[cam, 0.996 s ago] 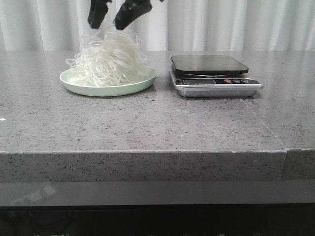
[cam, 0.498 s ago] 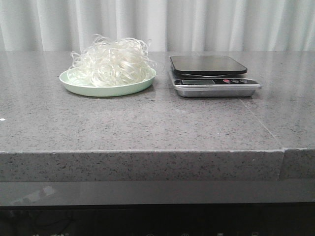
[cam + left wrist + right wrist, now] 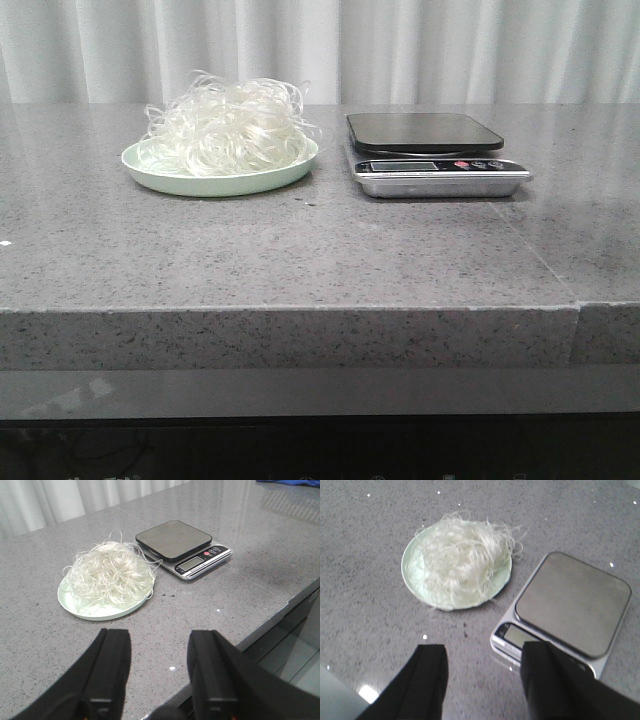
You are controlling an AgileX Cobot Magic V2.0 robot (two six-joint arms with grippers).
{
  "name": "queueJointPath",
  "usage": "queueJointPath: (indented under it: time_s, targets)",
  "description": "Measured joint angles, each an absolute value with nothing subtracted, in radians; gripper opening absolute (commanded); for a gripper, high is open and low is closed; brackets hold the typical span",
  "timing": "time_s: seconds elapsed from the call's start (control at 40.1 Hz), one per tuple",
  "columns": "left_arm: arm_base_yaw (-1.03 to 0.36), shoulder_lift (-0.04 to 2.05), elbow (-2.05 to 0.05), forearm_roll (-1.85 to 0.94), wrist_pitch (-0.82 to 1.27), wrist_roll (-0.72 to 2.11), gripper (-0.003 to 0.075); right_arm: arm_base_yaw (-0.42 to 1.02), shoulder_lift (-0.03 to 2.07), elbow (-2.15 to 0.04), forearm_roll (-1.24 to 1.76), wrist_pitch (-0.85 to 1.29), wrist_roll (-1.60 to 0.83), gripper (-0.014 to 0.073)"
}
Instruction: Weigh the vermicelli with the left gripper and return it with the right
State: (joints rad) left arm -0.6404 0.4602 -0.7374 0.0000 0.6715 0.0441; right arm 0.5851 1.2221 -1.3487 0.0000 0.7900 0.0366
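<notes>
We see the vermicelli [image 3: 228, 127] as a fluffy, tangled heap of thin, curly, translucent white strands, piled loosely with a few loops straying outward. It lies well clear of our left gripper [image 3: 159, 666], out beyond the tips of its black, angular fingers [image 3: 111, 665], which stand apart with nothing between them. No strand touches either finger.
</notes>
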Motion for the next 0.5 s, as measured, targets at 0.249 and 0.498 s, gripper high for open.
queueJointPath:
  time_s: [0.249,0.498]
  targets:
    - [-0.640,0.460,-0.737,0.000,0.671,0.044,0.0365,0.585,0.936,-1.099,-0.005,0.776,0.039,0.0458]
    - [-0.640,0.460,-0.737,0.000,0.671,0.044,0.0365,0.585,0.667,-0.940,-0.005,0.842,0.040,0.0458]
